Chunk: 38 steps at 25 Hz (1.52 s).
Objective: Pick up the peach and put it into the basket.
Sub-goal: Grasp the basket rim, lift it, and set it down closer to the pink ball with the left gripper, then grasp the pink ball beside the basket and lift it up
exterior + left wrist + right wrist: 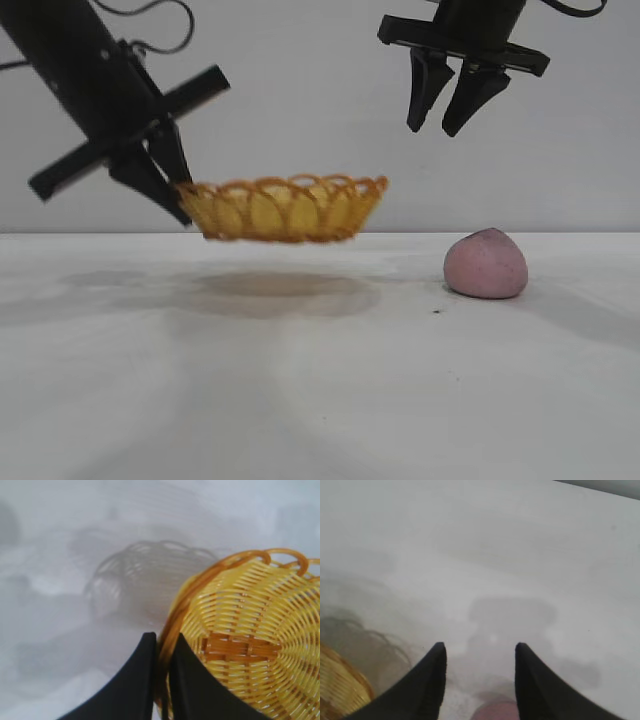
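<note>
The pink-mauve peach [486, 264] sits on the white table at the right. The yellow-tan wicker basket [285, 208] hangs level in the air above the table, left of the peach. My left gripper [178, 205] is shut on the basket's left rim; the left wrist view shows the rim [163, 655] pinched between the two black fingers. My right gripper [445, 128] is open and empty, high above the peach and slightly left of it. In the right wrist view the peach [496, 713] shows between the fingers, far below, and the basket's edge [340, 690] at one side.
The white table [300, 400] stretches wide in front. The basket's shadow [280, 290] lies on it under the basket. A pale wall stands behind.
</note>
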Available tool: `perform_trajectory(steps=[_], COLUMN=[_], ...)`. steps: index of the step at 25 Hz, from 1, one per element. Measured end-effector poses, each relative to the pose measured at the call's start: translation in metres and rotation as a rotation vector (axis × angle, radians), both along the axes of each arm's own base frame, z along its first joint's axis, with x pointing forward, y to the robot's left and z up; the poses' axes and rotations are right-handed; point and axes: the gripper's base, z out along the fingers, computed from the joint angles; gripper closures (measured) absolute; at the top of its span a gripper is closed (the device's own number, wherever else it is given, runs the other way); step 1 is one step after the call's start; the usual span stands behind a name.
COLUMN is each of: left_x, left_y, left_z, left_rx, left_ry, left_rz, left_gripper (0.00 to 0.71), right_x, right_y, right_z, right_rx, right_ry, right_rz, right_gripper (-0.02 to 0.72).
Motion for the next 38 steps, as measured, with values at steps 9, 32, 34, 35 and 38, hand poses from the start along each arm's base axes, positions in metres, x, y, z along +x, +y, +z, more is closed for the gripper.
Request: perform_trajectory(steps=[9,32,34,35,38], left_x=[-0.020,-0.024,-0.044,-0.060,-0.121], left_y=[-0.008,0.103,0.104,0.104,0.104], left_z=[-0.017,0.082,0.111,0.127,0.167], left_rx=[0.018,0.643,0.643,0.644,0.653], left_ry=[0.016,-0.172,-0.250,-0.300,-0.435], left_rz=[0.070,-0.219,-0.206,-0.204,-0.233], left_gripper=[0.551,0.282,0.282,0.282,0.282], right_x=[0.000,-0.002,-0.002,-0.002,-0.003], right_y=[0.000,0.002,0.002,0.002,0.002], right_z=[0.000,0.000,0.000,-0.001,-0.001], right_rx=[0.001,0.029,0.027,0.026,0.024], right_ry=[0.002,0.024,0.030,0.033,0.043], right_rz=[0.000,-0.005,-0.003,-0.003,0.000], right_gripper=[0.390,0.390,0.390,0.390,0.390])
